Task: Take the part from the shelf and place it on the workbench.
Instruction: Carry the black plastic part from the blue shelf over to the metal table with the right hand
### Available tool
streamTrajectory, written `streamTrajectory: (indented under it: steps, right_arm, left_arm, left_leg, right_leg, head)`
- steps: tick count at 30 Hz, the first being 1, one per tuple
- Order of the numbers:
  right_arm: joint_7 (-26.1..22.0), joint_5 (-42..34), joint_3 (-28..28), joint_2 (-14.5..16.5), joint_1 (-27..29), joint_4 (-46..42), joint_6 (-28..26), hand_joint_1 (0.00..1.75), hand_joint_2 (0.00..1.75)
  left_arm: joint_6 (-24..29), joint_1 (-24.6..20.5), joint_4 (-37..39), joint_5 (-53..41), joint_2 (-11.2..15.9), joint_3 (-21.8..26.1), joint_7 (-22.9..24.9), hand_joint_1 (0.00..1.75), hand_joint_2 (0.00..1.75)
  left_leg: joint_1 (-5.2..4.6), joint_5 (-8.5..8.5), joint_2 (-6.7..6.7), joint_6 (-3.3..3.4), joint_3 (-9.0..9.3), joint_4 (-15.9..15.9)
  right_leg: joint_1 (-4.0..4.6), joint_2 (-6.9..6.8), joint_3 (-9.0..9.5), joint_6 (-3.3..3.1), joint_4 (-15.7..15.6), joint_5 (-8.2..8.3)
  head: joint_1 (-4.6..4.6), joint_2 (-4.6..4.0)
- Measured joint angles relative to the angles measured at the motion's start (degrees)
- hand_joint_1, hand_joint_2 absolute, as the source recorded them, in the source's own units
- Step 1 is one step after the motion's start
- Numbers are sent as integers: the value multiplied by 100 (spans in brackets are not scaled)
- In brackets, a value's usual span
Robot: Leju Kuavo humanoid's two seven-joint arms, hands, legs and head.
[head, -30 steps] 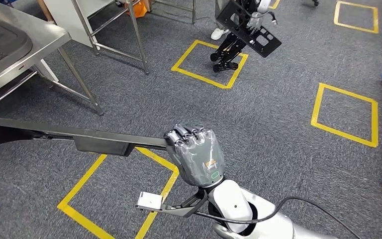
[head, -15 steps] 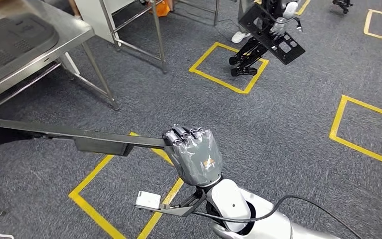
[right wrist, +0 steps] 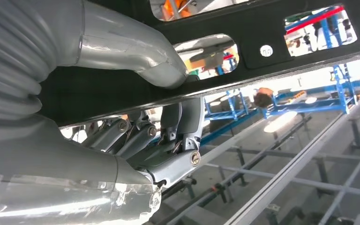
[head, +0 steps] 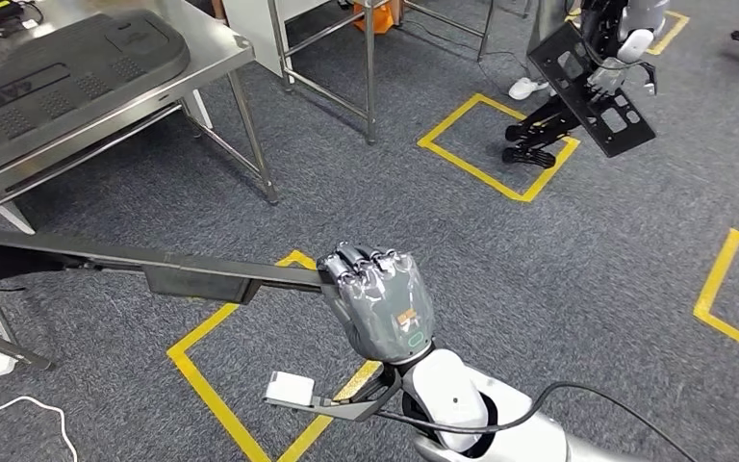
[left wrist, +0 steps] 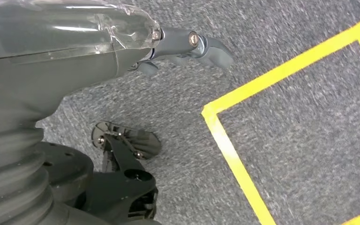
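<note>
Grey fingers (head: 366, 262) of the right hand (head: 377, 300) curl over the edge of the part (head: 135, 258), a long flat black panel with cutouts, held edge-on and level above the floor. The left hand (left wrist: 65, 51) hangs over the carpet, fingers (left wrist: 201, 44) loosely bent and holding nothing. Below lies coarse grey carpet (head: 500, 250) marked with yellow tape squares (head: 486, 144). The steel tabletop (head: 212, 48) stands ahead to the left, carrying a dark moulded tray (head: 67, 72). Another robot (head: 597, 67) stands well apart, holding a similar black panel.
</note>
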Motion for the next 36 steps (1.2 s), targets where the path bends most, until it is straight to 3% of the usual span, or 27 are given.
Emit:
streamTrajectory:
  steps: [2,4,6,8,9,10,12,14,16,19,21,23,25,26,27,29,30,32,34,36]
  right_arm:
    - [-5,1,0,1,4,2,0,175,175]
    - [-6,2,0,2,-2,2,1,175,175]
    - [-6,3,-1,3,-6,2,0,175,175]
    - [-9,3,-1,3,0,2,-1,175,175]
    - [-13,3,0,3,3,2,-1,175,175]
    - [-17,3,1,3,4,3,-1,175,175]
    - [-22,2,2,3,3,4,-2,175,175]
    - [-22,2,2,3,-2,5,-3,175,175]
    - [-21,1,1,3,-5,7,-4,175,175]
    - [-21,-3,2,3,-5,7,-7,175,175]
    - [-26,-7,2,4,-16,10,-15,175,175]
    - [-26,-14,1,4,-20,16,-25,175,175]
    - [-24,-18,1,3,-2,25,-27,175,175]
    - [-24,-19,1,3,5,32,-27,175,175]
    - [-24,-20,1,3,7,36,-27,175,175]
    - [-23,-21,1,4,2,42,-28,175,175]
    - [-23,-23,1,4,0,42,-32,175,175]
    - [-20,-31,1,4,3,44,-38,175,175]
    - [-17,-35,1,3,5,45,-40,175,175]
    - [-8,-34,1,4,4,45,-44,175,175]
  left_arm:
    - [-2,8,0,2,2,0,0,0,175]
    - [-2,14,-1,-1,10,0,1,0,175]
    - [-2,6,-2,-10,17,0,2,0,175]
    - [-2,3,-2,-19,17,0,4,0,175]
    - [-2,7,-2,-21,17,0,5,0,175]
    - [-2,12,-2,-22,18,1,5,0,175]
    - [-2,19,-2,-22,19,4,6,0,175]
    - [-2,15,-2,-28,20,7,5,0,175]
    - [-2,9,-2,-36,20,7,5,0,175]
    - [3,26,-2,-36,24,5,7,0,175]
    - [10,23,-2,-36,28,5,7,0,175]
    - [17,10,-2,-36,28,7,7,0,175]
    - [21,7,-2,-36,28,6,7,0,175]
    - [24,9,-2,-36,28,6,7,0,175]
    - [26,10,-2,-36,28,6,7,0,175]
    - [28,6,-2,-37,28,6,7,0,175]
    - [28,3,-2,-38,28,6,7,0,175]
    - [28,7,-2,-40,28,5,7,0,175]
    - [28,22,-2,-43,35,5,7,0,175]
    - [28,24,-2,-46,45,4,7,0,175]
  left_leg:
    - [7,-2,-58,-46,-29,11]
    - [4,-69,30,-101,-48,98]
    - [2,-330,254,-164,-239,563]
    - [19,-647,394,-207,-603,1296]
    - [28,-711,418,-216,-741,1549]
    - [33,-660,432,-216,-781,1597]
    - [31,-278,491,-188,-544,1066]
    - [-19,28,683,-116,-196,321]
    - [-82,57,802,-51,-86,33]
    - [-79,62,686,17,-61,-37]
    - [-37,87,594,77,5,-119]
    - [-29,91,499,117,27,-137]
    - [-35,85,378,133,29,-128]
    - [-36,80,308,134,32,-120]
    - [-33,73,238,129,36,-105]
    - [-32,38,106,93,23,-47]
    - [-32,21,48,67,-1,-11]
    - [-25,10,-41,9,-51,29]
    - [-9,-4,-77,-48,-62,48]
    - [-15,-161,101,-118,-153,296]
  right_leg:
    - [20,-36,1,-50,-15,-10]
    - [14,-120,25,-109,-42,0]
    - [5,-229,58,-161,-65,-7]
    - [17,-344,77,-193,-66,-31]
    - [22,-401,86,-199,-65,-43]
    - [24,-455,96,-200,-65,-56]
    - [27,-557,141,-185,-65,-90]
    - [38,-646,192,-152,-68,-130]
    - [50,-719,214,-106,-76,-156]
    - [49,-779,264,-21,-77,-201]
    - [42,-568,188,27,172,-375]
    - [33,-321,-148,39,836,-688]
    - [33,-257,-476,42,1384,-819]
    - [32,-245,-510,39,1373,-715]
    - [29,-225,-441,32,1152,-518]
    - [13,-62,-164,20,429,-111]
    - [2,30,-64,13,168,-10]
    - [8,118,-5,-11,-3,-4]
    - [10,21,18,-68,-35,8]
    - [-8,-93,63,-128,-77,12]
  head:
    - [-5,0]
    - [-24,0]
    - [-66,0]
    - [-94,0]
    - [-99,0]
    - [-102,0]
    - [-109,0]
    - [-112,0]
    - [-111,0]
    - [-109,0]
    - [-96,0]
    - [-74,0]
    - [-57,0]
    - [-55,0]
    - [-50,0]
    - [-37,0]
    - [-33,0]
    - [-32,0]
    - [-32,0]
    - [-71,0]
